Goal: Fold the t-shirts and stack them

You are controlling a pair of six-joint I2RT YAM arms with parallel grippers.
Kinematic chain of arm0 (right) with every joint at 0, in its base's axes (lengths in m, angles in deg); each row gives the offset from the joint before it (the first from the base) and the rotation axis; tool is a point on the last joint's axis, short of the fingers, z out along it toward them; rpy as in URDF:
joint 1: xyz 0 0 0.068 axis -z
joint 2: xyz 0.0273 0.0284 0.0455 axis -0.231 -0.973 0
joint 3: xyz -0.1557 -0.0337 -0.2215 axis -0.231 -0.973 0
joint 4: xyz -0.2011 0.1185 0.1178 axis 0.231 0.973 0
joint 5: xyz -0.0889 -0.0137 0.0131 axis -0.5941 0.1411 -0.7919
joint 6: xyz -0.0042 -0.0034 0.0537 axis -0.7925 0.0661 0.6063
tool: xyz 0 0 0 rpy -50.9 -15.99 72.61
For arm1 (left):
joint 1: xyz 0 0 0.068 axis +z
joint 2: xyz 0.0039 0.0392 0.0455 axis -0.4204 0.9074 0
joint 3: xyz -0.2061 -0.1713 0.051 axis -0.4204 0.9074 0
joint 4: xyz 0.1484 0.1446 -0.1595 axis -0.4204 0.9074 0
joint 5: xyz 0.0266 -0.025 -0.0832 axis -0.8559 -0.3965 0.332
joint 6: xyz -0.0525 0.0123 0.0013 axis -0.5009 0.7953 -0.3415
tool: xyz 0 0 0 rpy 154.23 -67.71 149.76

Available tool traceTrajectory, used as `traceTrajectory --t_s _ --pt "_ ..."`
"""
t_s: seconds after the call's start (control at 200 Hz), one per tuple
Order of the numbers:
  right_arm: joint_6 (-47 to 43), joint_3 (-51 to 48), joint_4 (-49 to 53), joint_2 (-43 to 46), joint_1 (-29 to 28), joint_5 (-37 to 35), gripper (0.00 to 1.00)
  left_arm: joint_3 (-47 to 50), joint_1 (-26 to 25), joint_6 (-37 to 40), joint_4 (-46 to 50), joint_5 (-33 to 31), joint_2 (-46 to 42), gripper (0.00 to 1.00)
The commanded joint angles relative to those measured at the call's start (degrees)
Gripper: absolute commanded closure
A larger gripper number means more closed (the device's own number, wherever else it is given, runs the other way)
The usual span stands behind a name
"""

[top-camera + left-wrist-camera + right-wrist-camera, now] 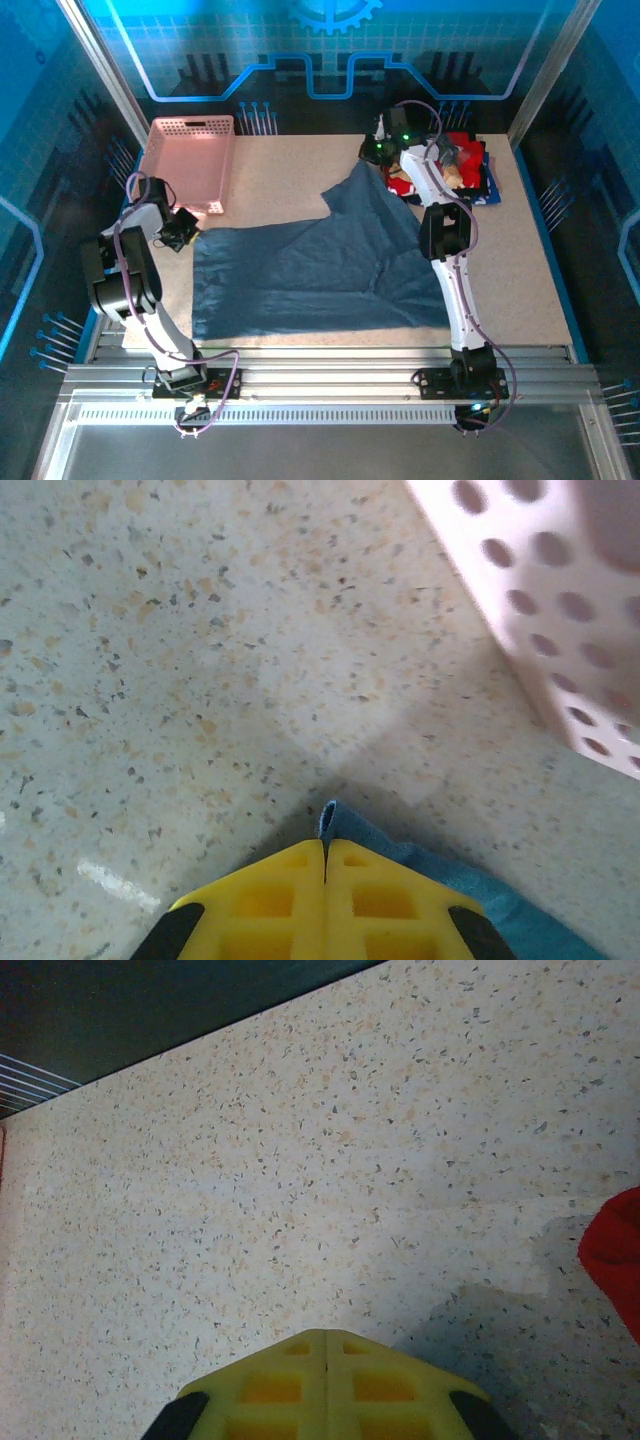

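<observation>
The slate-blue t-shirt (320, 270) is spread flat over the middle of the table (500, 260), with its far right corner drawn up into a peak toward the right hand (380, 150). The left hand (185, 228) is placed at the shirt's far left corner, near the pink basket (192, 124). In the left wrist view the left hand (325, 845) is seen pressed closed, with a small tip of blue cloth (327, 818) pinched between its yellow fingers (270, 900); the rest of the shirt is cut off at the lower edge, and only a blurred corner of the basket (560, 610) is seen. In the right wrist view the right hand (326, 1338) is closed as well, but whether any cloth is held there cannot be told. A scrap of red cloth (615, 1260) is cut off at the right edge. The folded t-shirts (470, 160) are stacked at the far right of the table, largely hidden behind the right arm.
</observation>
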Motion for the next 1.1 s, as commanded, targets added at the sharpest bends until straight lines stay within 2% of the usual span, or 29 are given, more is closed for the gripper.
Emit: traceTrajectory --t_s 0.0,0.38,0.63,0.745,0.975,1.095 --pt "-0.9 -0.7 -1.0 3.7 -0.1 1.1 0.95 0.7 0.5 1.0 0.4 1.4 -3.3 1.0" --pt "-6.6 -2.5 0.9 8.3 0.0 -1.9 0.99 1.3 0.6 4.7 2.2 -0.3 -5.8 1.0" --pt "-9.6 -11.4 -0.9 15.3 1.6 -4.5 1.0 1.1 1.0 6.8 2.8 -2.3 -6.3 1.0" --pt "-9.7 -13.6 -2.6 17.1 2.5 -2.9 1.0 1.1 1.0 7.0 2.4 -1.9 -6.2 1.0" --pt "-11.5 -11.9 -0.4 17.9 2.2 1.0 1.0 1.2 1.1 6.7 1.4 0.4 -6.7 1.0" --pt "-12.4 -14.8 1.0 20.4 1.9 1.2 1.0 1.7 1.1 7.0 1.3 0.9 -7.3 1.0"
